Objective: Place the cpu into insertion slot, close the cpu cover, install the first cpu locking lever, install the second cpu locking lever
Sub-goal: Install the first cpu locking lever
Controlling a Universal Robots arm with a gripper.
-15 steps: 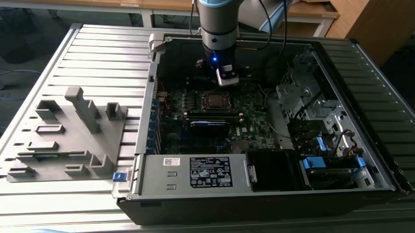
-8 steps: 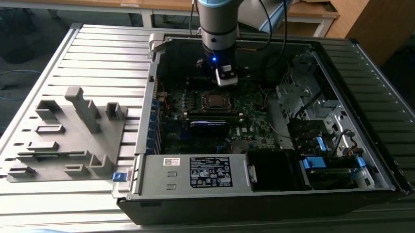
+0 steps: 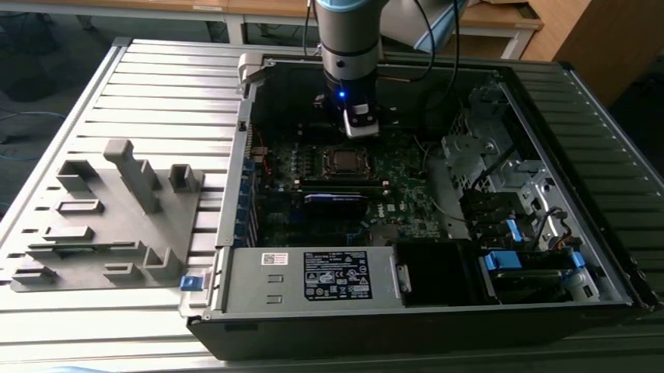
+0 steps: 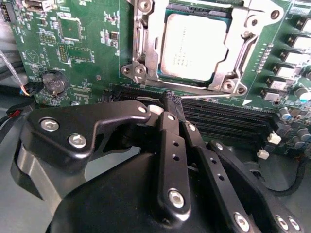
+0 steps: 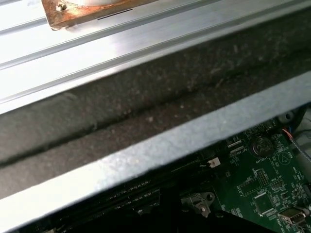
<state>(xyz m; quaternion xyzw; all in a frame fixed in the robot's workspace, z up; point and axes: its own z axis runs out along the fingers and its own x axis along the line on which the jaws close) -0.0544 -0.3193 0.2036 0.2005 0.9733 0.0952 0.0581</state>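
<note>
**Cpu** (image 4: pixel 194 46): grey-topped square chip. It sat flat in the insertion slot (image 3: pixel 343 160) on the green motherboard (image 4: pixel 87 58).

**Cpu cover** (image 4: pixel 236 48): silver frame plate. It lay down over the insertion slot, and the cpu's metal top showed through its window.

**Gripper** (image 4: pixel 172 100): black fingers (image 4: pixel 170 145), pressed together at the tips with nothing between them. It was down at the board near the insertion slot, its tips at the locking lever on the slot's edge. Its tips were seen against the dark memory slots (image 4: pixel 228 114) that bordered the slot.

**Coin cell battery** (image 4: pixel 53 82): on the motherboard, well apart from the insertion slot.

**Blue memory stick** (image 3: pixel 334 198): just beside the insertion slot.

**Power supply box** (image 3: pixel 311 276): white-labelled, inside the computer case (image 3: pixel 236 194). It stood well apart from the insertion slot, beyond the memory stick.

**Grey fixture tray** (image 3: pixel 104 217): outside the case on the slatted table (image 3: pixel 155 85), well apart from the insertion slot.
</note>
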